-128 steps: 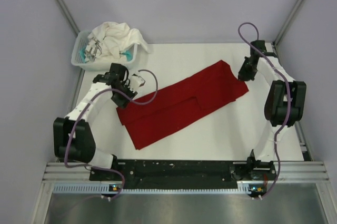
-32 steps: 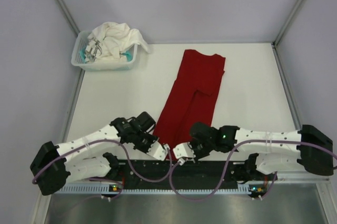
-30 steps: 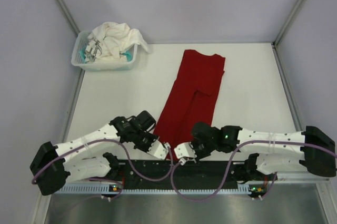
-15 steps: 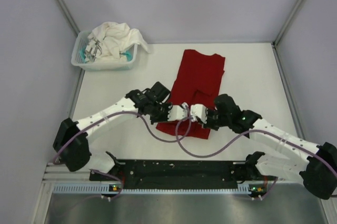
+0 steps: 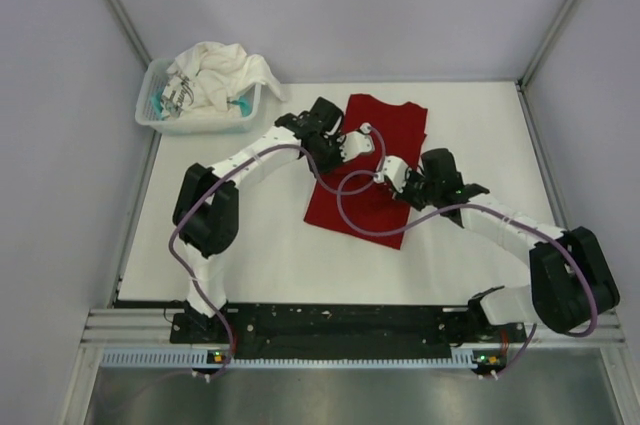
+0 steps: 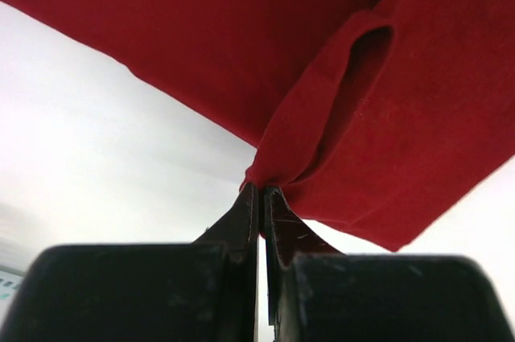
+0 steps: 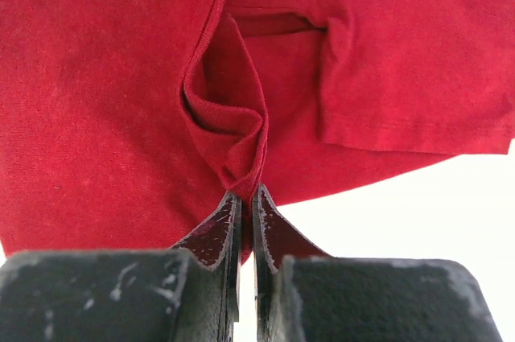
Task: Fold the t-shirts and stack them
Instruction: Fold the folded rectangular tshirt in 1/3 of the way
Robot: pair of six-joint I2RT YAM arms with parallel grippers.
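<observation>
The deep red t-shirt lies on the white table, its near half folded back over its far half. My left gripper is shut on a pinch of the red cloth near the shirt's left edge. My right gripper is shut on another pinch of the red cloth near the shirt's middle right. A sleeve shows in the right wrist view. The white t-shirt lies crumpled in the basket at the back left.
A small white slatted basket stands at the table's back left corner. Grey walls close the table on three sides. Both arms reach across the middle of the table, cables looping over the shirt.
Both grippers carried the shirt's near hem from the table's front edge up and away to the far half, folding the shirt over itself. Earlier the shirt was turned from slanted to lengthwise.
</observation>
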